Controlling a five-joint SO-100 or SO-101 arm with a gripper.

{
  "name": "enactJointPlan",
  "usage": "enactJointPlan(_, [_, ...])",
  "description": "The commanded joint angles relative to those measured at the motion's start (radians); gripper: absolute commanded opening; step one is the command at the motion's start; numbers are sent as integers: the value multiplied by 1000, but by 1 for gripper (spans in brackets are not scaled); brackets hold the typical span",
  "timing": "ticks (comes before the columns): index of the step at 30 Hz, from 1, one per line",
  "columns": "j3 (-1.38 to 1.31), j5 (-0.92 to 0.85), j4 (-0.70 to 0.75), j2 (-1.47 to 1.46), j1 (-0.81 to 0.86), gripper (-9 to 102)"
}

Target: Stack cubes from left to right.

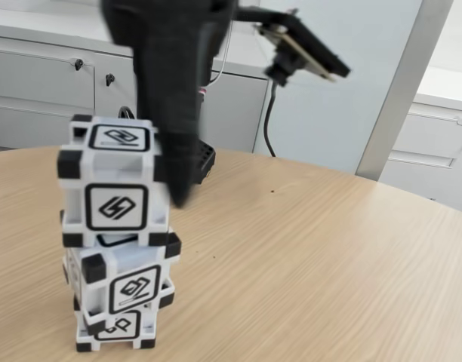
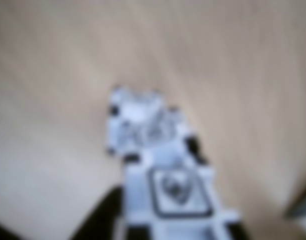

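Three white cubes with black corners stand in one stack at the left of the fixed view: the top cube [image 1: 116, 205], the middle cube [image 1: 129, 283] and the bottom cube [image 1: 118, 328], each turned slightly against the others. My black gripper [image 1: 170, 188] comes down from above, blurred, with one finger [image 1: 182, 181] along the top cube's right side; the other finger is hidden. In the blurred wrist view the top cube [image 2: 178, 190] lies between dark fingers of the gripper [image 2: 168, 232], with the lower cubes [image 2: 143, 130] beyond it. Whether the fingers press on the cube is unclear.
The stack stands near the front left edge of a round wooden table [image 1: 306, 264]. Grey cabinets [image 1: 42, 75] and a pale wall are behind it. A black base part [image 1: 206, 158] sits behind the stack, and the wrist camera board [image 1: 306, 53] sticks out at the upper right.
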Motion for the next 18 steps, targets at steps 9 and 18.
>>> enactJointPlan(9, [-9, 67, 6, 23, -120, 39])
enactJointPlan(18, [-9, 120, 5, 23, -236, 0])
